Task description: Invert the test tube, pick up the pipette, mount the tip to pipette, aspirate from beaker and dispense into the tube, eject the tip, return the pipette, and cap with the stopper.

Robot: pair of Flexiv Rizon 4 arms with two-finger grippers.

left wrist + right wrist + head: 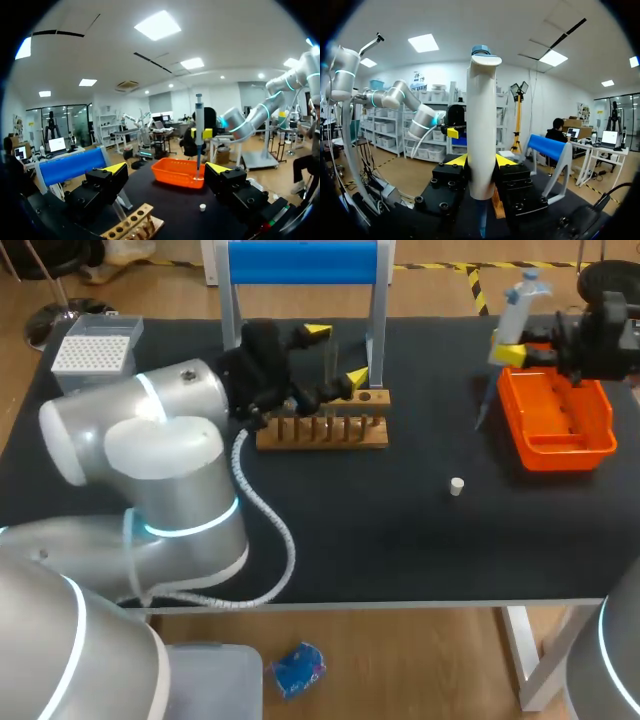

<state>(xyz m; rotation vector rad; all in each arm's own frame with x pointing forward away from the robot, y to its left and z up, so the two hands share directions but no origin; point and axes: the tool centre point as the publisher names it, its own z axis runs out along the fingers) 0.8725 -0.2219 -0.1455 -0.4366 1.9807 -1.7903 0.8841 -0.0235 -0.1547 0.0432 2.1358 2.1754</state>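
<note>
**Pipette clamped upright, tube waiting in the rack**

My right hand (481, 161) is clamped on the pipette (517, 310), a finger on either side of its pale body. It hangs upright with its slim lower end pointing down beside the orange basket (556, 445). I judge that keeps the tip end off everything until liquid is drawn. Whether a tip is already mounted I cannot say for sure.

My left hand (165, 169) has its fingers well apart and holds nothing. It sits at the wooden rack (322, 430), with the test tube (330, 370) standing upright in the rack by the fingers, mouth up to receive liquid. The tube is thin, clear glass and hard to pick out.

The small white stopper (456, 486) lies loose on the black counter (400, 530), between rack and basket, likely waiting for the capping step.
</note>
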